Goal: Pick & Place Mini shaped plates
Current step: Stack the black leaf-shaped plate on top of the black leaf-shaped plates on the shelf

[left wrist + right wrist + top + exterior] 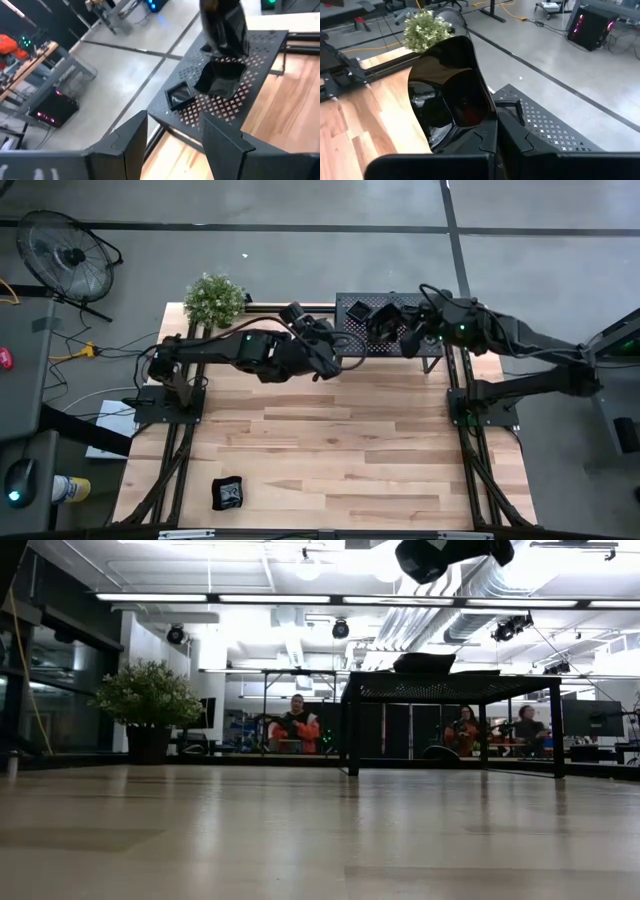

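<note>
At the far edge of the wooden desk (330, 440), a black perforated rack (352, 310) is standing on thin legs, with a potted plant (213, 299) off to its left; the right gripper (492, 132) is hanging over the rack with its jaws pressed together on the rim of a glossy black plate (451, 90), which is tilting up on edge above the rack's top; the left gripper (172, 137) is hovering just beside the rack's near left corner, its jaws standing apart and holding nothing; on the rack's top, a small square plate (179, 94) is lying near the far left corner, and a larger angular dark plate (220, 79) is sitting just to the right of it, under the held one; from desk height, a low dark shape (424, 662) is showing on top of the rack, and the raised gripper is hanging above it; far from all this, a lone small black plate (228, 493) is resting near the desk's front left; behind the desk, people are sitting in the room beyond; a fan (62, 255) is standing on the floor to the left.
</note>
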